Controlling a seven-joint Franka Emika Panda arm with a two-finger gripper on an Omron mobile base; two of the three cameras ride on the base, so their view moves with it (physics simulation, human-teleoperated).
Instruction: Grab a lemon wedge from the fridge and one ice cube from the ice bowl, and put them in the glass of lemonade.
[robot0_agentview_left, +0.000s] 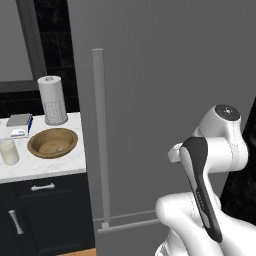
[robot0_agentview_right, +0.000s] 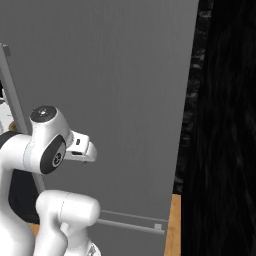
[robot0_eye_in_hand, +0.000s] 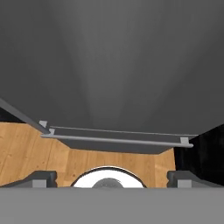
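Note:
The fridge (robot0_agentview_left: 165, 90) is a tall grey appliance with its door closed and a long vertical bar handle (robot0_agentview_left: 100, 135) on its left side; it also spans the right base view (robot0_agentview_right: 110, 75) and the hand view (robot0_eye_in_hand: 112, 65). The lemon wedge is hidden. On the white counter to the left sit the brown wooden ice bowl (robot0_agentview_left: 70, 134) and, at the far left, the glass of lemonade (robot0_agentview_left: 9, 151). My gripper (robot0_eye_in_hand: 112, 179) is open and holds nothing. It points down at the fridge's lower front, clear of the door. My arm is folded in front of the fridge.
A white paper-towel roll (robot0_agentview_left: 52, 100) and a small flat box (robot0_agentview_left: 19, 125) stand behind the bowl. Dark drawers (robot0_agentview_left: 42, 210) sit under the counter. A horizontal bar handle (robot0_eye_in_hand: 118, 141) crosses the fridge's lower drawer above the wooden floor (robot0_eye_in_hand: 26, 148). A black wall (robot0_agentview_right: 225, 125) flanks the fridge's right side.

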